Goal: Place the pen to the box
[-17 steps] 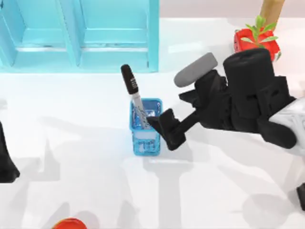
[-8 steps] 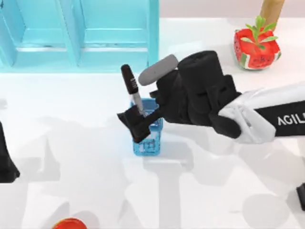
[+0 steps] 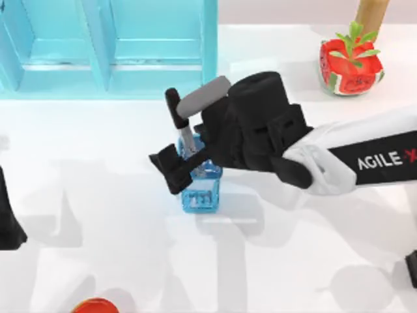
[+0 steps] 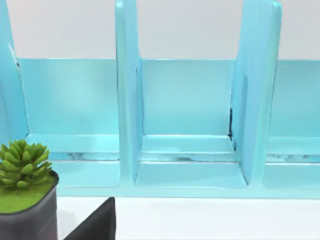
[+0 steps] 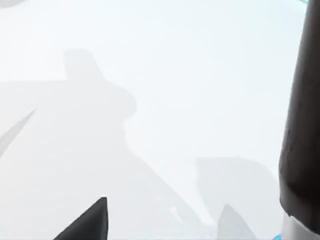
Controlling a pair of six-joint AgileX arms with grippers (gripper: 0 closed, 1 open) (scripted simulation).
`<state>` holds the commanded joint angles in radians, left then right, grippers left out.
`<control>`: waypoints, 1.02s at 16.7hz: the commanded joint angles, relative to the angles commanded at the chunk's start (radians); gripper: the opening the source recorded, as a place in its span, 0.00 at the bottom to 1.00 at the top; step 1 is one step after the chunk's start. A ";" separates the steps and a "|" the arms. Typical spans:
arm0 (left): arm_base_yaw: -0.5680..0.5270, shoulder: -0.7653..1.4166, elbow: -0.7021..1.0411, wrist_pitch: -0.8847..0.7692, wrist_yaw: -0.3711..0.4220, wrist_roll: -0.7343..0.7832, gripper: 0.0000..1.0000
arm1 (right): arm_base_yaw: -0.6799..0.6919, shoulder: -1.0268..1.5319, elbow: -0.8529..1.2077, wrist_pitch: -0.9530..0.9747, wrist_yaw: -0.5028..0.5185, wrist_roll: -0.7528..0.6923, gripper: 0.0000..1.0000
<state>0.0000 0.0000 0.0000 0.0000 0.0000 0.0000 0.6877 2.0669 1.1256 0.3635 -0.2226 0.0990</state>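
Note:
The pen [image 3: 174, 111] stands tilted in the small clear-blue box [image 3: 202, 194] at the table's middle. Its black cap points up and toward the back, and its silvery barrel goes down into the box. My right gripper [image 3: 171, 173] hovers at the box's left rim, just left of the barrel, open and holding nothing. In the right wrist view the black cap of the pen [image 5: 301, 125] rises close by, and one dark fingertip [image 5: 91, 221] shows over the bare table. My left arm [image 3: 8, 222] is parked at the table's left edge.
A light-blue shelf unit [image 3: 111, 45] runs along the back left. At the back right is a red watermelon-patterned pot with a plant [image 3: 350, 62]. A red object [image 3: 94, 305] lies at the front edge. In the left wrist view a succulent in a dark pot [image 4: 25, 200] stands before the shelf.
My right arm has swung leftward from the box's right side, over it, to its left rim. The pen has stayed in the box, and the left arm has not moved.

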 joint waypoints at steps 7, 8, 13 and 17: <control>0.000 0.000 0.000 0.000 0.000 0.000 1.00 | 0.000 0.000 0.000 0.000 0.000 0.000 0.40; 0.000 0.000 0.000 0.000 0.000 0.000 1.00 | 0.000 0.000 0.000 0.000 0.000 0.000 0.32; 0.000 0.000 0.000 0.000 0.000 0.000 1.00 | 0.000 0.000 0.000 0.000 0.000 0.000 0.00; 0.000 0.000 0.000 0.000 0.000 0.000 1.00 | 0.000 0.000 0.000 0.000 0.000 0.000 0.00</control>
<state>0.0000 0.0000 0.0000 0.0000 0.0000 0.0000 0.6877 2.0669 1.1256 0.3635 -0.2226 0.0990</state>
